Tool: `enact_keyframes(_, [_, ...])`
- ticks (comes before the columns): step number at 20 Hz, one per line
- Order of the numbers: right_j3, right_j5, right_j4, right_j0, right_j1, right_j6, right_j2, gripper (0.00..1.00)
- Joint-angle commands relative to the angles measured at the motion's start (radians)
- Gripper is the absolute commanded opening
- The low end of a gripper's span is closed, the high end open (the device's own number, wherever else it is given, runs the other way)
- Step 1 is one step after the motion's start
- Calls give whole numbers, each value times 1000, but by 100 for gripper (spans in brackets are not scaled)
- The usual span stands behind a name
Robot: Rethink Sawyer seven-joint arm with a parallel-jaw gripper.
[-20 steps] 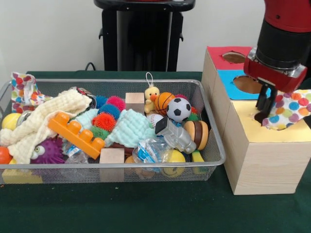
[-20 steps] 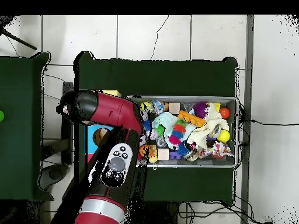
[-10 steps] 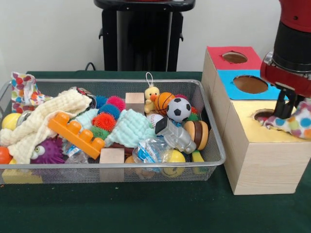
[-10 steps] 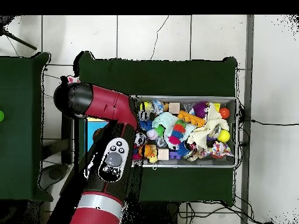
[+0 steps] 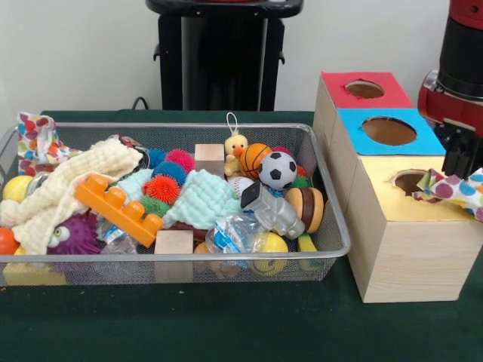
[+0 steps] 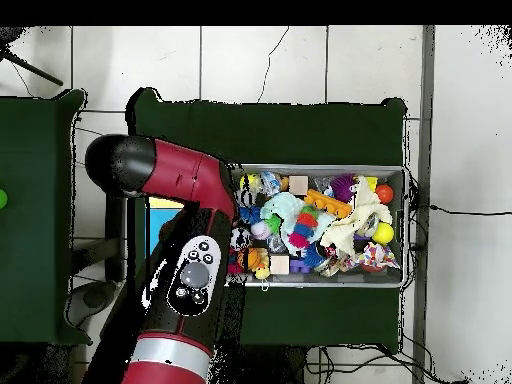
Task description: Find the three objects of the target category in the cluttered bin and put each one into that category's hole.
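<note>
Front view shows the gripper [image 5: 462,154] at the right edge, above the yellow top of the box [image 5: 411,249], just behind a dotted cloth [image 5: 453,185]. Whether the jaws are open or shut I cannot tell, because only dark parts of them show at the picture's edge, and I cannot tell if they touch the cloth. One end of the cloth lies at the rim of the yellow hole [image 5: 408,180] and the rest spreads over the box top toward its right edge, so it is not yet inside. I judge the arm stands here because cloths belong to this hole. The cloth is white with red, blue, yellow and green dots, thin and soft, folded in loose points; it will probably need a push to go down. A second dotted cloth [image 5: 36,140] lies in the back left corner of the bin [image 5: 332,219] on the counter [image 5: 226,324]. The bin is full of balls, blocks and towels
</note>
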Motion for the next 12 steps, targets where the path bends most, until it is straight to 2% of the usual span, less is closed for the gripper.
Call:
enact_keyframes(1, [205,-104,0,-53,-7,60,151,0])
enact_keyframes(3, [265,-175,-21,-58,-21,14,168,0])
enact_keyframes(5, [294,-194,-54,-64,-30,-20,174,0])
enact_keyframes(12, [347,-253,-144,-73,-43,-47,189,0])
